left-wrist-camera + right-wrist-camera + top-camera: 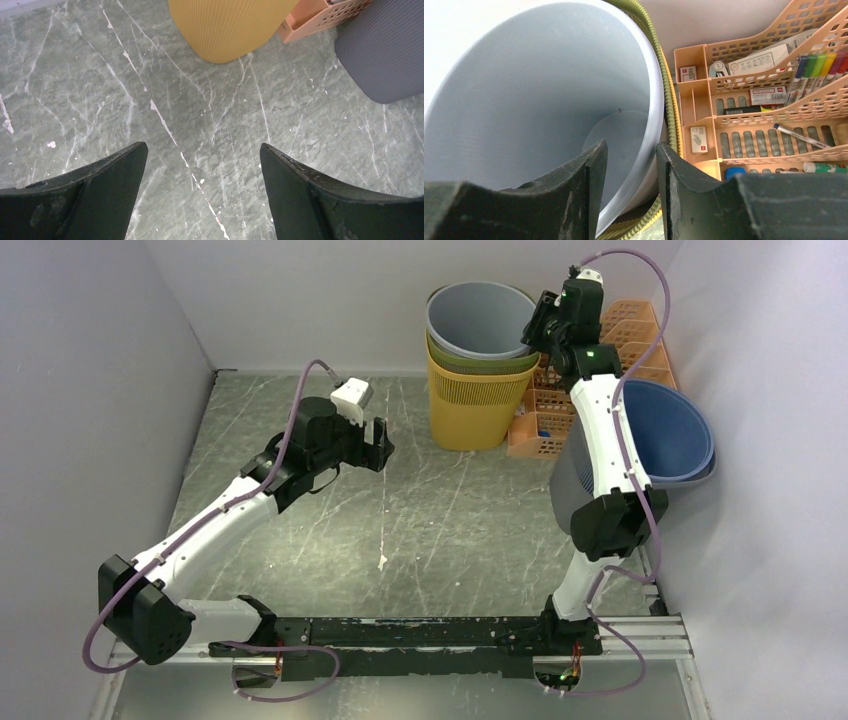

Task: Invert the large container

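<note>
**Right tool straddling the rim of the nested bin**

Right tool (631,145) is straddling the rim of the large container (524,100), one finger inside the mouth and one outside. The wall is sitting in the gap between them; whether the rim is pinched yet, and how firmly, I cannot tell. Left tool (202,146) is hanging spread wide over bare surface (400,520), holding nothing, well apart from the stack.

Risks, as I am judging them:
- Container is sitting nested in an olive bin (480,365), which is itself sitting in a yellow bin (470,410), both directly below the right tool. Friction between the walls may be dragging the olive bin up with any lift, or tipping the whole stack.
- Grip would be lying on one thin edge only. As the bin is swinging over, its weight may be twisting the wall out of the fingers.
- Orange organiser (749,100), loaded with pens and small boxes, is standing just beside the outer finger; a wide rotation may be clipping it.
- Dark blue bin (665,430) is leaning further out on that same side, crowding the room for flipping.

Container itself: pale grey, smooth inside, tapering down to a round flat base, mouth facing up, rolled rim, nothing visible in it. Plastic, likely light and a little flexible.
</note>
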{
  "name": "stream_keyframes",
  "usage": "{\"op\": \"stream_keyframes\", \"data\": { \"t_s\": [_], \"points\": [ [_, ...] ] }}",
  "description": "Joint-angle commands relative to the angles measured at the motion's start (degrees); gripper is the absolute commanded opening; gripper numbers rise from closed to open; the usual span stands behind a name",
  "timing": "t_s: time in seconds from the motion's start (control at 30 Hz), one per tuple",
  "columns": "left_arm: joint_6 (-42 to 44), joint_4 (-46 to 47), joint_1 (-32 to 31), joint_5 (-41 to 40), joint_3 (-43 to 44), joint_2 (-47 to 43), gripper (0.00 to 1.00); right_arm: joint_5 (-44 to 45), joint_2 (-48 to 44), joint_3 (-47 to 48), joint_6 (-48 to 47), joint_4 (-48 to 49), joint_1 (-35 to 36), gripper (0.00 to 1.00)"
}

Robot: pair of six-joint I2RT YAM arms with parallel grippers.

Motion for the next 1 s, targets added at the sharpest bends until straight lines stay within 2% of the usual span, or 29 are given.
{"op": "stream_keyframes", "data": {
  "t_s": [0.0, 0.3, 0.5, 0.6, 0.8, 0.9, 0.97],
  "points": [
    [0.9, -0.1, -0.5, -0.2, -0.9, -0.6, 0.95, 0.5, 0.7, 1.0, 0.9, -0.1, 0.4, 0.42],
    [1.4, -1.2, -0.5, -0.1, -1.7, -2.3, 0.96, 2.3, 5.2, 5.5, 1.3, -2.9, 1.8, 0.46],
    [2.4, -3.2, -0.5, -0.4, -2.1, -3.6, 0.96, 9.2, 9.9, 12.2, -0.2, -6.8, 6.0, 0.45],
    [2.5, -3.3, -0.5, 0.2, -2.6, -4.7, 0.96, 12.5, 10.4, 11.9, -0.7, -7.1, 7.6, 0.37],
    [3.2, -3.8, -0.5, -0.5, -3.2, -6.4, 0.97, 15.5, 8.8, 9.5, -1.1, -5.8, 8.5, 0.09],
    [3.1, -3.2, -0.5, -0.4, -3.5, -6.7, 0.97, 14.9, 8.4, 9.4, -1.5, -5.0, 8.5, 0.00],
    [3.1, -3.1, -0.5, -0.5, -3.7, -6.5, 0.97, 13.4, 8.1, 9.8, -2.1, -4.2, 8.5, 0.00]
  ]
}}
